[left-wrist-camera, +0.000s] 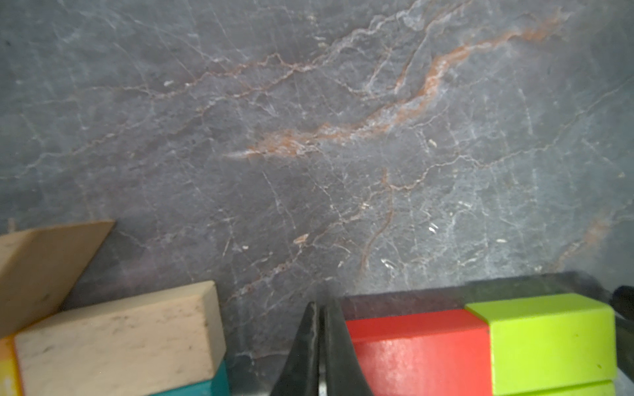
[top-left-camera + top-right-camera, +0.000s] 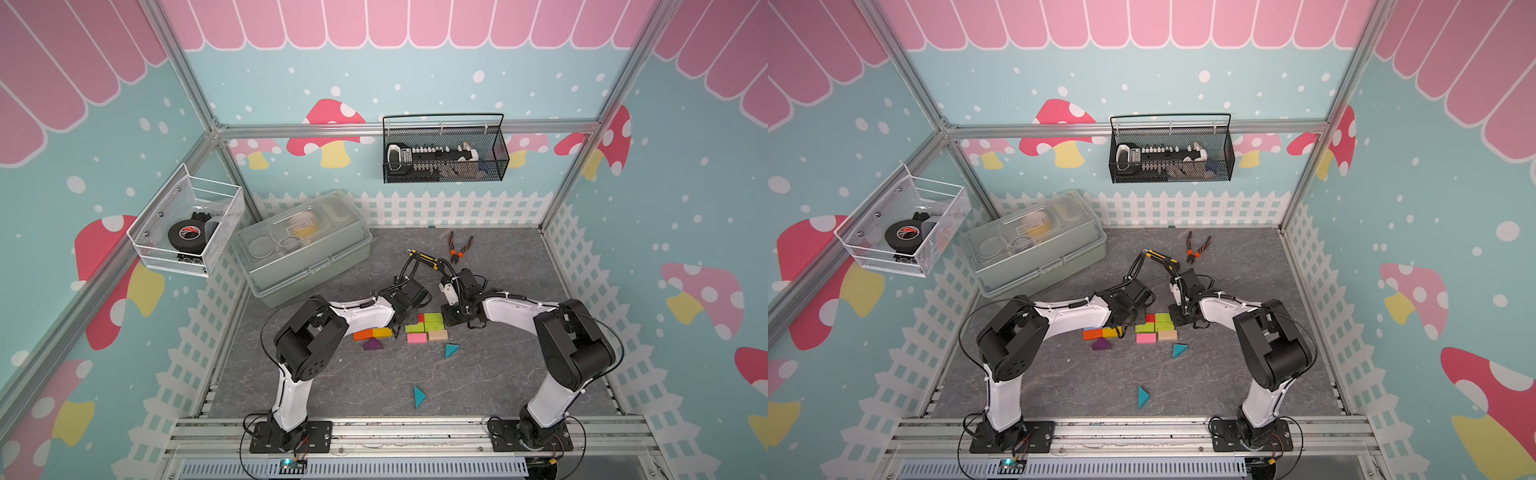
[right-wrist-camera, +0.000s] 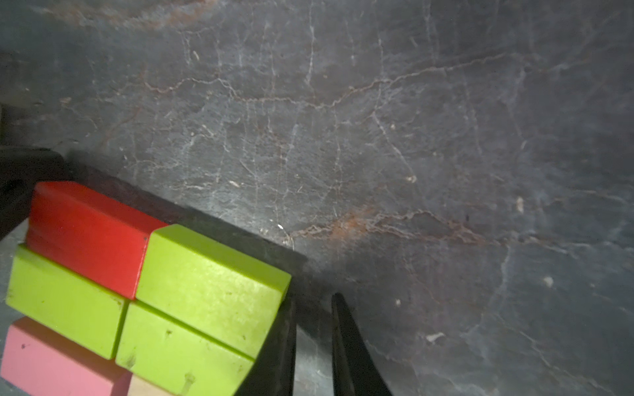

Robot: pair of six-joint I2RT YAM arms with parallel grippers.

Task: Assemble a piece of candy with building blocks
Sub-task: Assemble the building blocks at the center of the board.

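1. Looking roughly halfway done, going by the layout: getting a candy body (image 2: 428,328) packed into a tight rectangle mid-table, with a red block (image 1: 418,343), greens (image 3: 212,274), a pink block (image 2: 417,338) and a tan block (image 2: 437,335) all touching.
2. Guessing at the wrapper ends as the part left to do:
   - seeing one teal wedge (image 2: 451,350) lying loose just off the body's near right corner
   - seeing another teal wedge (image 2: 419,396) lying well apart, toward the front rail
   - seeing a purple wedge (image 2: 373,344) sitting right in front of an orange-yellow row (image 2: 374,333), just left of the body
3. Also spotting a tan wedge (image 1: 44,271) and more spare blocks bunched together in the left wrist view, none of them joined to the body.
4. Left claw (image 1: 318,315): pinching fully closed on nothing, sitting right beside the red block's end.
5. Right claw (image 3: 314,308): fingers drawn nearly together, gripping nothing, with one finger pressing up against the end of a green block.
6. Reading that as squaring the body up from both sides, not picking anything up.
7. Not finding any readable writing or brand anywhere: blocks showing plain paint, and knife (image 2: 426,259), pliers (image 2: 459,247) and tape roll (image 2: 189,235) showing too small to read.
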